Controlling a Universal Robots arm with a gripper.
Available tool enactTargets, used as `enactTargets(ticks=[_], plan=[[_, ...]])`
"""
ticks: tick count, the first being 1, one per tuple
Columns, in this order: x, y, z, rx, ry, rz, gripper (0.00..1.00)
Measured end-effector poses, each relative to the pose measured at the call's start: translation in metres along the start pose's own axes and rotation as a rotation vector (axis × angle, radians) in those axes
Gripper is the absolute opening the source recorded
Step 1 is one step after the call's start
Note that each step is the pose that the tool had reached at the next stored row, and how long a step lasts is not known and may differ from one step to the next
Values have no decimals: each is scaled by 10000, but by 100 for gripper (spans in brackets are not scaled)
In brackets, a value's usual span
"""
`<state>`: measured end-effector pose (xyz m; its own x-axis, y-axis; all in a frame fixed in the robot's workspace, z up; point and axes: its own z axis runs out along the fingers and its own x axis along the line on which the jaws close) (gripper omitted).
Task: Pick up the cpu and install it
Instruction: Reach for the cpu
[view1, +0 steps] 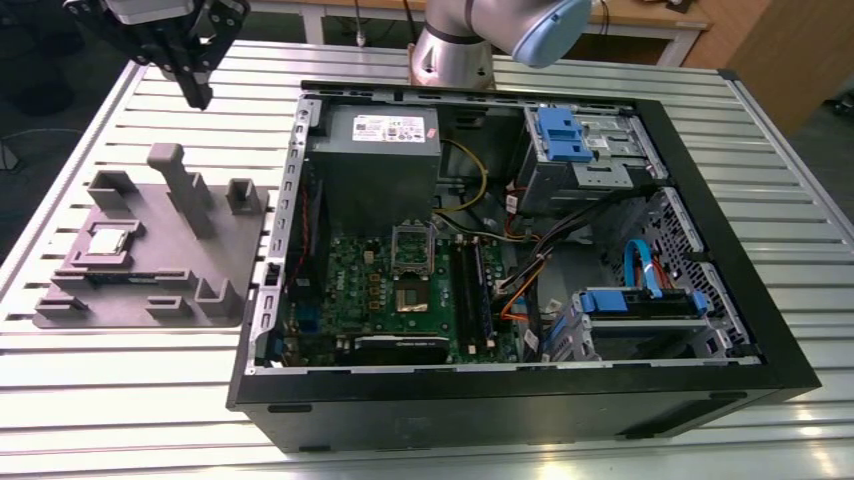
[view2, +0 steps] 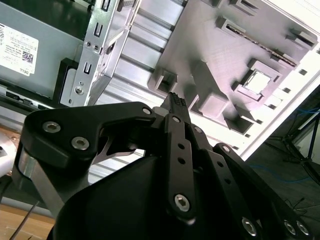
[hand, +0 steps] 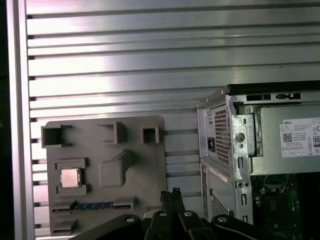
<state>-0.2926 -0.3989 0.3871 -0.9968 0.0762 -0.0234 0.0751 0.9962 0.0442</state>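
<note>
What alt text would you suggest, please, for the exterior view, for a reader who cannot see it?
The arm's gripper hangs over the slatted metal table, near a grey tray where the cpu sits. To the exterior view's right lies an open computer case, motherboard exposed.

The exterior view looks down at a slant from high above the slatted table (view1: 134, 420). It takes in the whole open computer case (view1: 534, 400) and, at the exterior view's left, the grey tray (view1: 220, 280). The first wrist view faces straight down from well above. The second wrist view peers obliquely past the gripper (view2: 175, 100) — close behind its linkage. All three views share the grey tray and the case corner holding the power supply (view1: 380, 130).
</note>
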Motion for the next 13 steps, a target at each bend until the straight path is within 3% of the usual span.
enactTargets(ticks=[13], plan=[[34,-3,-1,-1,0,0,11]])
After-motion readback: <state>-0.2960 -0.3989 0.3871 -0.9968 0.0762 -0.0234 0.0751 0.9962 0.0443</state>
